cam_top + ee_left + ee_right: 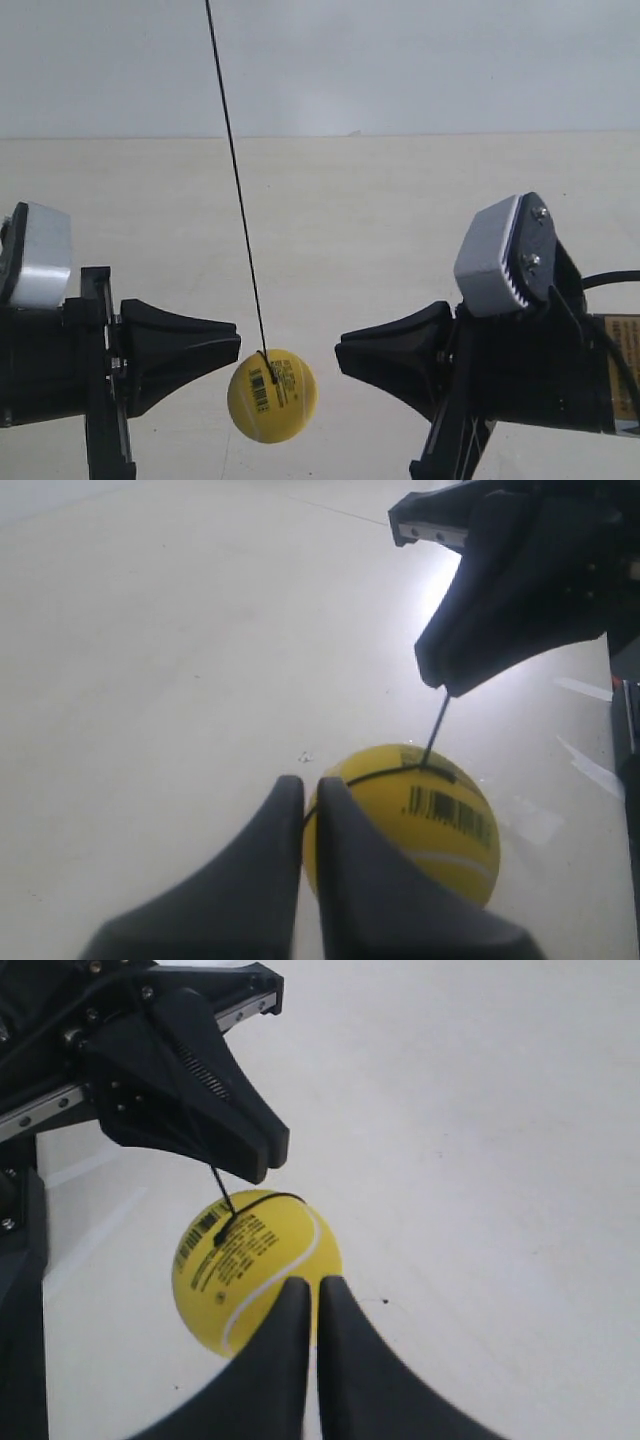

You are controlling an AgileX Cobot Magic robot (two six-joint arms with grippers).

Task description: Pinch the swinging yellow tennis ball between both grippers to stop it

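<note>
L gripper: fingers pressed together, only a hairline slit btwn them; nothing held. Blunt tip sits at the ball's side, touching or just short of it (cannot tell which).
R gripper: likewise closed to a thin slit, empty; tip points at the ball.
Yellow tennis ball: hangs on a thin dark string above the pale surface, well in from its far edge; near edge & corners out of frame.
Exterior view: ball lies just beside the tip of the arm at the exterior view's left; clear gap to the arm at the exterior view's right. Ball centre hangs a little below both tips.
String: slants, but ball is prob. about on its rest line (judgement).
Markings: barcode sticker, black band, white seam.
Handling (est.): light; felt cover, so not slippery; springy shell gives a little, not fragile. Free on its string, so a one-sided push only sends it away.
Where to hold: opposite sides at widest girth, one closed tip per side, both arriving approx. together.
Height: tips look high; contact above centre would likely squeeze the ball down & out.
Risk: narrow tips, so off-centre contact lets the ball roll out sideways; keep clear of string.
</note>
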